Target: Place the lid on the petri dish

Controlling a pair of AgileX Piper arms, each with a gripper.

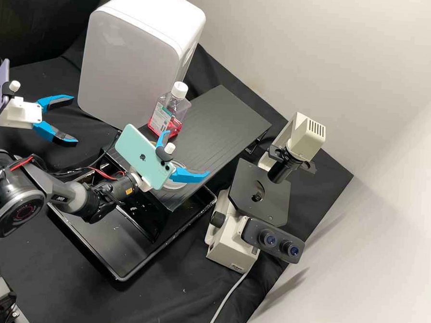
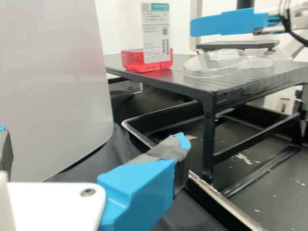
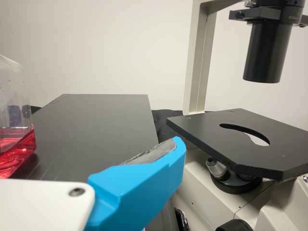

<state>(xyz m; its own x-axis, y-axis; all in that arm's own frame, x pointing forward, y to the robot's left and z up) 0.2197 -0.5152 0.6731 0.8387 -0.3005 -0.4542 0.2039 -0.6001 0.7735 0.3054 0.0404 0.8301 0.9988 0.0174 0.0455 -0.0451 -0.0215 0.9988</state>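
Observation:
A clear petri dish (image 2: 216,62) lies on the raised black platform (image 1: 227,118), and a second clear round piece, the lid (image 2: 262,60), overlaps its edge. In the high view the dish (image 1: 176,179) shows pale beneath my right gripper (image 1: 183,159). That gripper hangs open just above the dish, one blue finger on each side and nothing between them. One of its fingers (image 2: 228,23) hovers over the glassware. My left gripper (image 1: 66,119) stands open and empty well to the left, beside the white box, its fingertip (image 2: 168,151) low near the tray rim.
A flask of red liquid (image 1: 167,111) stands on the platform close behind the dish. A tall white box (image 1: 134,51) is at the back left. A microscope (image 1: 261,202) stands to the right. The platform rests in a black tray (image 1: 124,253).

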